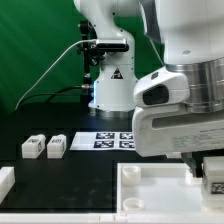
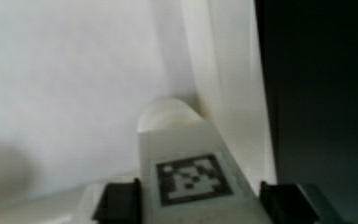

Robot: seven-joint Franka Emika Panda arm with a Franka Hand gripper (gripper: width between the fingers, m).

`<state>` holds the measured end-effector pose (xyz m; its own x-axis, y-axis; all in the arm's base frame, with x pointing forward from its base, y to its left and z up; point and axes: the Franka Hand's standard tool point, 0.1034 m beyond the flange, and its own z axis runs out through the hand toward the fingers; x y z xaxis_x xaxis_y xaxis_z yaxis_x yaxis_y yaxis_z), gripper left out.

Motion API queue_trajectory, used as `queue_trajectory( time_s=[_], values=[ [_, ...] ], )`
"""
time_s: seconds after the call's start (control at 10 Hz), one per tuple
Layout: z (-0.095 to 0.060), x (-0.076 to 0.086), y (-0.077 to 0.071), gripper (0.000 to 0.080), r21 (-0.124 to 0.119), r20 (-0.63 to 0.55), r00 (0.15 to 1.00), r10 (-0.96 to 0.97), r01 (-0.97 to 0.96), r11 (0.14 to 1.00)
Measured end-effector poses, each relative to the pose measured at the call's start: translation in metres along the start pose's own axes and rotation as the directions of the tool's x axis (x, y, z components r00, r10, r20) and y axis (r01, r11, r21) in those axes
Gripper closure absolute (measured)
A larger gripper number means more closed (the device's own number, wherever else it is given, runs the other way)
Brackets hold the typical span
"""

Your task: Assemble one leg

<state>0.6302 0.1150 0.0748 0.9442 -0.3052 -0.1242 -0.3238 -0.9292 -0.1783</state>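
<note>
My gripper (image 2: 206, 203) is closing on a leg (image 2: 190, 160), a white block with a black-and-white marker on its face. Its far end rests on the large white panel (image 2: 69, 90), close against the raised rim (image 2: 229, 60) by a corner. A dark finger (image 2: 119, 200) stands on each side of the leg. In the exterior view the gripper (image 1: 203, 166) is low over the panel (image 1: 150, 190) at the right, and the leg (image 1: 215, 181) shows under it. Two more legs (image 1: 33, 147) (image 1: 57, 146) lie side by side on the black table at the left.
The marker board (image 1: 115, 140) lies in the middle in front of the robot's base (image 1: 108, 80). A white part (image 1: 5, 181) sits at the left edge. The arm's bulk (image 1: 185, 90) fills the right side of the exterior view.
</note>
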Motion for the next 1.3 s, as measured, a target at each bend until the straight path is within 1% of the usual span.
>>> queue_trajectory(
  time_s=[0.2,0.3,0.4,0.5,0.6,0.7,0.8,0.9,1.0,1.1,1.2,1.3],
  values=[
    [0.001,0.0,0.0,0.0498,0.007,-0.002,0.984,0.18,-0.18,0.984],
    [0.002,-0.001,-0.001,0.0498,0.03,-0.002,0.939,0.345,-0.345,0.938],
    [0.003,-0.002,-0.003,0.0498,0.044,0.004,0.874,0.485,-0.485,0.873],
    [0.005,-0.005,-0.006,0.0498,0.045,0.015,0.798,0.602,-0.602,0.797],
    [0.007,-0.007,-0.012,0.0499,0.055,0.039,0.668,0.743,-0.744,0.666],
    [0.008,-0.007,-0.019,0.0499,0.076,0.064,0.513,0.856,-0.858,0.508],
    [0.009,-0.007,-0.02,0.0499,0.08,0.079,0.467,0.881,-0.884,0.461],
    [0.009,-0.008,-0.02,0.0499,0.082,0.076,0.497,0.864,-0.867,0.491],
    [0.009,-0.008,-0.02,0.0425,0.083,0.074,0.522,0.85,-0.852,0.516],
    [0.009,-0.008,-0.02,0.0291,0.085,0.072,0.538,0.84,-0.843,0.532],
    [0.009,-0.006,-0.017,0.0181,0.093,0.061,0.626,0.777,-0.779,0.62],
    [0.007,-0.005,-0.013,0.0156,0.088,0.029,0.778,0.628,-0.628,0.773]
  ],
)
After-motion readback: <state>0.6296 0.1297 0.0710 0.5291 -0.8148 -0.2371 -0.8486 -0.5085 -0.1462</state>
